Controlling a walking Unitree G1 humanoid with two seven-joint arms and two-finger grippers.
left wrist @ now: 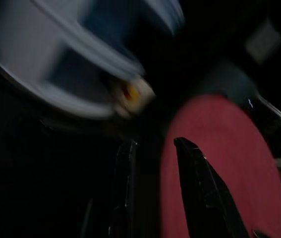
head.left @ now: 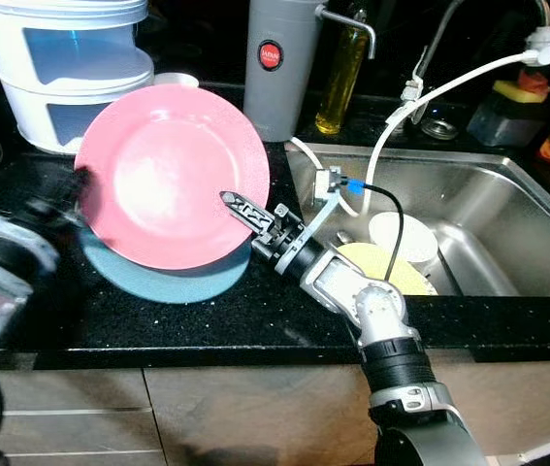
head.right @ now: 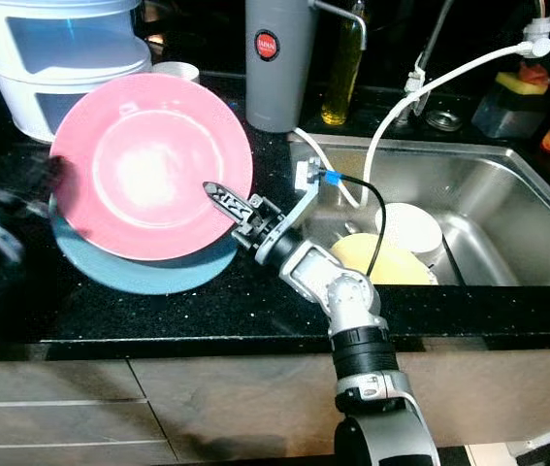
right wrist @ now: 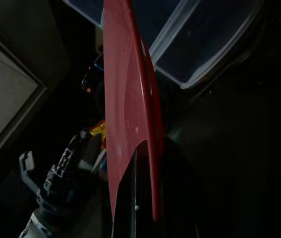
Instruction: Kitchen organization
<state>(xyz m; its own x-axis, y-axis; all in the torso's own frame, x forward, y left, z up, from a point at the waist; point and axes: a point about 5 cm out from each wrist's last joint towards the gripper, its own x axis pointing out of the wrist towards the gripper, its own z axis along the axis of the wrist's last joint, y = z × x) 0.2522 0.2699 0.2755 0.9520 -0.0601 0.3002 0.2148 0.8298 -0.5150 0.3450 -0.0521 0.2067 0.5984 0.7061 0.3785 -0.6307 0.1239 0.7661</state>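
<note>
The black counter (head.left: pixel 207 311) carries a steel sink (head.left: pixel 507 194) at its right end. A pink plate (head.left: pixel 168 175) is tilted above a blue plate (head.left: pixel 168 282) near the counter's front edge. The right gripper (head.left: pixel 245 209) pinches the pink plate's rim; the left gripper (left wrist: pixel 152 163), spread, is near its opposite edge.

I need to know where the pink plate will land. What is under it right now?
A blue plate lies on the black counter under the tilted pink plate, which the right end effector grips at its right edge. Most of the blue plate is covered, so anything on it is hidden.
</note>
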